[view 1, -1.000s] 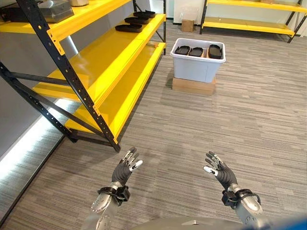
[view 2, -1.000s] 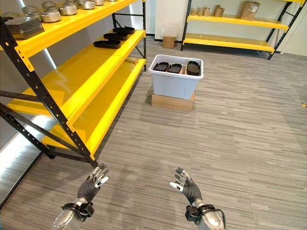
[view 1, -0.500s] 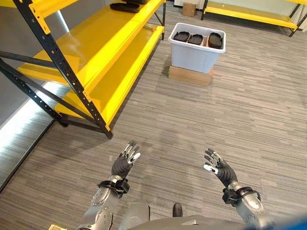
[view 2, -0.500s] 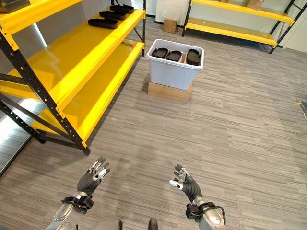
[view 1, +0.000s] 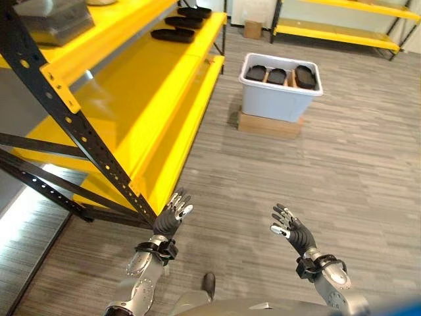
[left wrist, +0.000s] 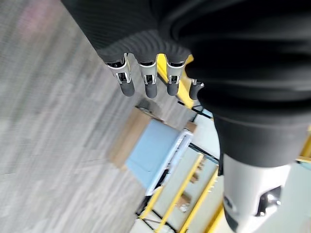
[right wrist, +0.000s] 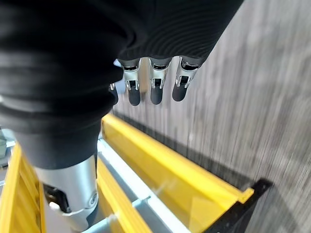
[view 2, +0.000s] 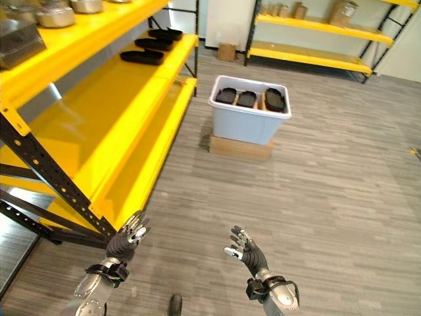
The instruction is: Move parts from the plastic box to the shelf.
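3 dark parts (view 1: 277,74) lie in the plastic box (view 1: 279,99), well ahead on a cardboard base (view 1: 270,124). Left hand (view 1: 170,220) and right hand (view 1: 291,230) hover empty, fingers spread, near the yellow shelf (view 1: 141,85).

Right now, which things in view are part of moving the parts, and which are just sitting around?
Part of the job:
- plastic box on the floor ahead
- black parts inside it
- yellow shelf on the left, black parts already on it
- left hand and right hand, both open and empty

Just lying about:
- cardboard base under the box
- far shelf
- small cardboard box
- metal parts on the top level
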`<state>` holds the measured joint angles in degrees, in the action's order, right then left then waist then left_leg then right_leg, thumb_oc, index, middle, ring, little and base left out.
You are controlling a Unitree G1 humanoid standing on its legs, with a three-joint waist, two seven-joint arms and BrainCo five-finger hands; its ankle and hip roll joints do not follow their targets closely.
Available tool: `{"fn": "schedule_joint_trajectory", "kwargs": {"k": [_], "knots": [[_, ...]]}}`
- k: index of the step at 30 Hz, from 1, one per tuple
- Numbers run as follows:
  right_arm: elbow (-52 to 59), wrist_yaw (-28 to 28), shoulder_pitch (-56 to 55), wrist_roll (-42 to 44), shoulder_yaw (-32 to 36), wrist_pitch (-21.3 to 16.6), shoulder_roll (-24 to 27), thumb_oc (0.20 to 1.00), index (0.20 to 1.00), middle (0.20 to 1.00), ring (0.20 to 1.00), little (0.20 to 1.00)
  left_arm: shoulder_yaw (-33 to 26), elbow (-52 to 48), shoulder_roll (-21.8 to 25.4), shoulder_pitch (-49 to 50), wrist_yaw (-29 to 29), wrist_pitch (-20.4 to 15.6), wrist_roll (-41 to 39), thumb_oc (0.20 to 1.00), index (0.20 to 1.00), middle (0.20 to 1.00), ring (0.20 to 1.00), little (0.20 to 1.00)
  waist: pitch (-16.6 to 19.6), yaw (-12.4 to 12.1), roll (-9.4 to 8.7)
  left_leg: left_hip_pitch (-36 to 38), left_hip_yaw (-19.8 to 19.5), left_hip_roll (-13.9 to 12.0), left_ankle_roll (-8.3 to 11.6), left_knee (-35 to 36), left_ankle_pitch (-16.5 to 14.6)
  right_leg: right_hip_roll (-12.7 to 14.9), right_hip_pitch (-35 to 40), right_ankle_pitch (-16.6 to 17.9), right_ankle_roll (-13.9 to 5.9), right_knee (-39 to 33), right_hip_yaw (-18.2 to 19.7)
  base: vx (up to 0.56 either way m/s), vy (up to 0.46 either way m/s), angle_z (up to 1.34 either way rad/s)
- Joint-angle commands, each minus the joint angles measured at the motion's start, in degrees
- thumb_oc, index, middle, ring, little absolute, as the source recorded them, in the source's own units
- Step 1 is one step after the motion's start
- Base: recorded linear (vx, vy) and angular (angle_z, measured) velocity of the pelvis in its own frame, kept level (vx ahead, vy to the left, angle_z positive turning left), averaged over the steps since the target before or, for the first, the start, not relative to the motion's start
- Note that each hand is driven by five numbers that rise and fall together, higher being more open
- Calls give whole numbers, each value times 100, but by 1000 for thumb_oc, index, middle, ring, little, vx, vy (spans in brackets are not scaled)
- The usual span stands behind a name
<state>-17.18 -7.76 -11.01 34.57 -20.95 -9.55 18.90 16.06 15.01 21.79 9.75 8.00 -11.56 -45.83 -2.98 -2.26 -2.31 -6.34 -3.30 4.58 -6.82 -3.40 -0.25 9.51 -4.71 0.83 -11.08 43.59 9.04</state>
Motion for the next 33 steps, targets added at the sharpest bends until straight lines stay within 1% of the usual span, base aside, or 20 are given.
{"fn": "schedule_joint_trajectory", "kwargs": {"k": [1, 2, 3, 4, 6, 7, 8, 10, 12, 15, 19, 20, 23, 24, 25, 27, 28, 29, 32, 33], "knots": [[329, -113, 42, -60, 77, -191, 181, 1000, 1000, 1000, 1000, 1000, -81, -391, 162, -5, -7, -181, 272, 1000, 1000, 1000, 1000, 1000, -19, 108, 281, 61, -329, -164, 112, 81, 71, -436, -44, 1221, 258, -332, -524, 310, 120, 11], [353, -131, -3, -25, 67, -195, 182, 1000, 1000, 1000, 1000, 1000, -57, -373, 168, -5, 6, -183, 297, 1000, 1000, 1000, 1000, 1000, -91, 234, 297, 261, -415, -114, 109, 109, 21, -524, -363, 853, 335, -231, -565, 489, 46, 3], [446, -155, -38, 97, 37, -184, 198, 1000, 1000, 1000, 1000, 1000, -35, -315, 149, -38, 7, -173, 283, 1000, 1000, 1000, 1000, 1000, -168, 408, 346, 609, -498, -99, 149, 175, -102, -525, -771, 214, 501, -915, -859, 514, -49, 25], [443, -163, -17, 79, 20, -182, 216, 1000, 1000, 1000, 1000, 1000, -57, -304, 129, -44, 25, -169, 244, 1000, 1000, 1000, 1000, 1000, -163, 398, 341, 753, -462, -103, 216, 218, -223, -250, -791, 28, 546, -1765, -1209, 495, -107, 48], [426, -149, -2, 67, 5, -180, 221, 1000, 1000, 1000, 1000, 1000, -51, -283, 105, -51, 34, -168, 226, 1000, 1000, 1000, 1000, 1000, -177, 414, 346, 871, -490, -119, 278, 258, -288, -87, -777, 61, 528, -2333, -1361, 284, -145, 51], [436, -139, 42, 25, -38, -160, 274, 1000, 1000, 1000, 1000, 1000, -65, -268, 37, -25, 45, -184, 153, 1000, 1000, 1000, 1000, 1000, -169, 477, 322, 1126, -525, -149, 393, 388, -431, 70, -851, 475, 378, -3647, -1347, 351, -223, 35], [433, -138, 71, -26, -70, -133, 295, 1000, 1000, 1000, 1000, 1000, -80, -263, 8, -11, 41, -198, 138, 1000, 1000, 1000, 1000, 1000, -170, 515, 303, 1236, -579, -163, 430, 437, -490, 170, -932, 693, 291, -4003, -1230, 445, -291, 20], [489, -143, 131, -83, -98, -90, 343, 1000, 1000, 1000, 1000, 1000, -116, -271, -29, 15, 30, -222, 108, 1000, 1000, 1000, 1000, 1000, -189, 537, 287, 1441, -589, -250, 505, 435, -643, 206, -950, 939, 181, -4205, -1092, 295, -239, 9], [452, -158, 162, -72, -131, -48, 348, 1000, 1000, 1000, 1000, 1000, -125, -223, -99, 60, 45, -223, 121, 1000, 1000, 1000, 1000, 1000, -73, 502, 179, 1589, -541, -351, 587, 415, -769, 181, -765, 977, 233, -4191, -1202, 304, -272, 14], [490, -156, 213, 37, -92, -81, 441, 1000, 1000, 1000, 1000, 1000, -75, -224, -184, 7, 67, -194, 46, 1000, 1000, 1000, 1000, 1000, 127, 527, 240, 1649, -583, -673, 776, 211, -721, -62, -597, 828, 380, -4085, -1318, 265, -261, 21], [465, -68, 307, 180, -31, -181, 520, 1000, 1000, 1000, 1000, 1000, 15, -149, -236, -166, -42, -193, -10, 1000, 1000, 1000, 1000, 1000, 185, 580, 334, 1480, -670, -1030, 1015, -396, -211, -355, -453, 356, 641, -3804, -1454, 227, -280, -2], [485, -66, 298, 186, -23, -185, 543, 1000, 1000, 1000, 1000, 1000, 13, -162, -228, -156, -38, -196, -13, 1000, 1000, 1000, 1000, 1000, 190, 582, 343, 1464, -690, -1059, 1037, -484, -109, -407, -417, 300, 688, -3787, -1468, 249, -261, 7], [515, -49, 237, 230, -14, -176, 600, 1000, 1000, 1000, 1000, 1000, -6, -192, -245, -72, -45, -144, -139, 1000, 1000, 1000, 1000, 1000, 143, 525, 278, 1061, -717, -1095, 1077, -1588, 646, -593, -83, 33, 946, -3813, -1447, 173, -216, 1], [515, -49, 236, 230, -14, -176, 599, 1000, 1000, 1000, 1000, 1000, -6, -193, -244, -72, -44, -144, -140, 1000, 1000, 1000, 1000, 1000, 144, 532, 280, 1040, -727, -1093, 1077, -1620, 633, -593, -85, 34, 946, -3814, -1454, 100, -232, -2], [551, -39, 198, 202, 5, -207, 636, 1000, 1000, 1000, 1000, 1000, -19, -226, -226, -32, -62, -125, -146, 1000, 1000, 1000, 1000, 1000, -8, 462, 135, 471, -687, -1004, 1092, -2764, 1140, -607, 146, -39, 1093, -3874, -1425, 82, -249, 9], [623, -5, 208, 37, -23, -241, 737, 1000, 1000, 1000, 1000, 1000, -54, -266, -206, 8, -84, -103, -164, 1000, 1000, 1000, 1000, 1000, -182, 369, -11, 74, -450, -951, 958, -3462, 1085, -609, 345, -40, 1185, -3987, -1410, 125, -280, 5], [604, 28, 203, 3, -25, -233, 745, 1000, 1000, 1000, 1000, 1000, -57, -276, -207, 32, -78, -103, -150, 1000, 1000, 1000, 1000, 1000, -226, 339, -43, -131, -335, -956, 941, -3462, 1047, -597, 423, -55, 1199, -4039, -1379, 195, -158, -2], [554, 114, 239, 12, -18, -242, 748, 1000, 1000, 1000, 1000, 1000, -34, -264, -221, 52, -111, -102, -125, 1000, 1000, 1000, 1000, 1000, -298, 206, -25, -647, -101, -768, 928, -3063, 606, -625, 620, -78, 1156, -4174, -1281, 197, -68, -4], [574, 103, 237, 33, 12, -260, 739, 1000, 1000, 1000, 1000, 1000, -69, -254, -199, 123, -95, -110, -97, 1000, 1000, 1000, 1000, 1000, -287, 146, -25, -861, 43, -685, 906, -2320, 514, -656, 734, -107, 1102, -4285, -1182, 214, 9, -15], [510, 97, 203, -18, 48, -301, 719, 1000, 1000, 1000, 1000, 1000, -66, -171, -181, 176, -46, -130, -12, 1000, 1000, 1000, 1000, 1000, -299, 55, 68, -908, 236, -656, 898, -733, 741, -790, 946, -140, 1037, -4474, -1136, 361, 37, -33]]}}
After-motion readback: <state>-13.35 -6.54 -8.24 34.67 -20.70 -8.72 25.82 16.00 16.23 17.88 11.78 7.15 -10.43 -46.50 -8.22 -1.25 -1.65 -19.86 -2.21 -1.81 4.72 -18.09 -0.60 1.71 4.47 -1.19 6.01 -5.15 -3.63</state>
